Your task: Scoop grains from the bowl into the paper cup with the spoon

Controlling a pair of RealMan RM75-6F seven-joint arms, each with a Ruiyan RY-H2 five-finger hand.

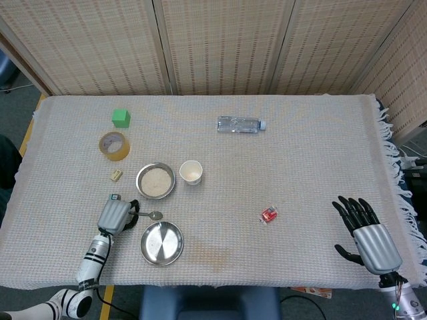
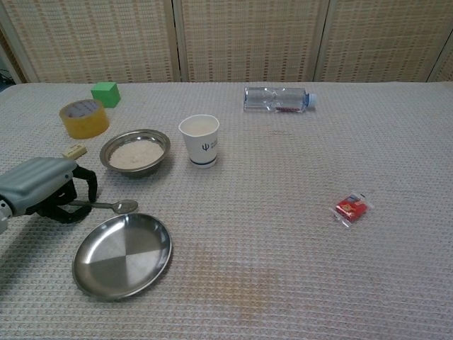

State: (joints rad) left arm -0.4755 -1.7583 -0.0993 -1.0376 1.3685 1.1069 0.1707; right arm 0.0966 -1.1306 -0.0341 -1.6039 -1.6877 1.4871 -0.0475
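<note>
Our left hand [image 2: 44,188] curls its fingers around the handle of the spoon [image 2: 113,206], which lies low on the tablecloth [image 2: 283,177] just below the bowl [image 2: 135,151] of grains. Beside the bowl stands the paper cup [image 2: 199,140]. Our right hand [image 1: 365,230] rests with fingers spread, holding nothing.

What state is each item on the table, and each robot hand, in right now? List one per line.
Bowl: upright, holding grains.
Paper cup: upright, open-topped.
Spoon: lying flat, handle in left hand.
Left hand: curled around spoon handle.
Right hand: open, empty.
Plate: empty.
Bottle: lying on its side.
</note>
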